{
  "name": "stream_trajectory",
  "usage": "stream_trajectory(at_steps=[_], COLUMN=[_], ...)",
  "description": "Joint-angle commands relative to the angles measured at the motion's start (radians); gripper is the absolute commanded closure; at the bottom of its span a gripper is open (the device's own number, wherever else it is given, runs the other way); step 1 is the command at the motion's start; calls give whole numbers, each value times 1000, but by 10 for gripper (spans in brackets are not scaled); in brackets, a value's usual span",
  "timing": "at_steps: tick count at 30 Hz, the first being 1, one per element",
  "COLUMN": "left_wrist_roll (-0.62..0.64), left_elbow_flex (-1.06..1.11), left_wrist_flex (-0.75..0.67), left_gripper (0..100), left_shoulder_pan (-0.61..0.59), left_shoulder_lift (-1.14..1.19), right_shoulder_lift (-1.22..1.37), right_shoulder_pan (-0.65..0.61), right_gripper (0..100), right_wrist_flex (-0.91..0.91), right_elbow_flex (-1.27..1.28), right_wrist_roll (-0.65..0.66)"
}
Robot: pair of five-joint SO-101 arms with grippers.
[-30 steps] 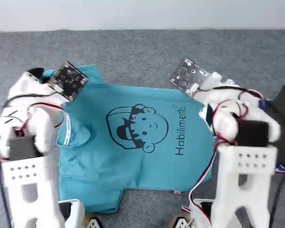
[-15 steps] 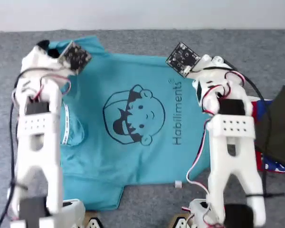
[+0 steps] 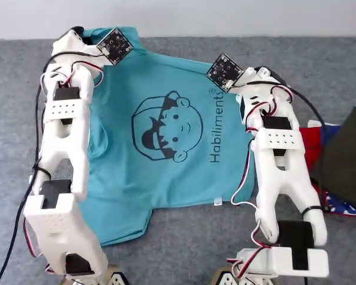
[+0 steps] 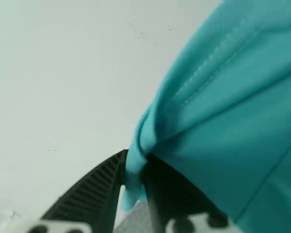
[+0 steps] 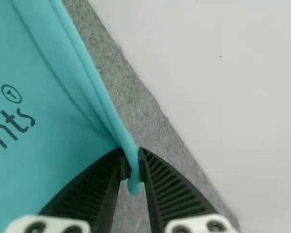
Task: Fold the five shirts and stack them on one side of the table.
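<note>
We are pinching the far edge of the teal shirt tight in the left claw and the right claw; the shirt is lying spread across the grey desk.

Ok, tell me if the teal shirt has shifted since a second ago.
Yes. The teal shirt has slid across the table toward the white wall.

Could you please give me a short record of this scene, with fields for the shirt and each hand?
Garment: teal fabric T-shirt with a printed cartoon face, lying print-up on the grey carpet-like table cover
Left hand: shut on the shirt's far corner
Right hand: shut on a doubled edge of the same shirt
Aside: dark and red cloths heaped beside the right arm
Folding: not yet done
</note>
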Motion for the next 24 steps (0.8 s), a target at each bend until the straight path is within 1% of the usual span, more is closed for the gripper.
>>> stream_trajectory(at_steps=[1,5,13,20,22,24], left_wrist_roll=[-8,-9,-11,-11,-11,-11], left_elbow_flex=[-62,-64,-70,-71,-62,-47], left_wrist_flex=[-5,66,51,55,63,143], left_gripper=[986,986,987,987,987,987], left_shoulder_pan=[0,-9,-43,-66,-64,-55], left_shoulder_lift=[-20,-43,-54,-57,-91,-143], right_shoulder_lift=[-10,8,157,165,163,153], right_shoulder_pan=[1,-7,-64,-93,-91,-91], right_gripper=[988,988,988,988,988,988], right_wrist_flex=[-15,31,120,156,208,300], right_elbow_flex=[-26,-112,-324,-354,-362,-381], right_wrist_roll=[9,8,5,3,3,3])
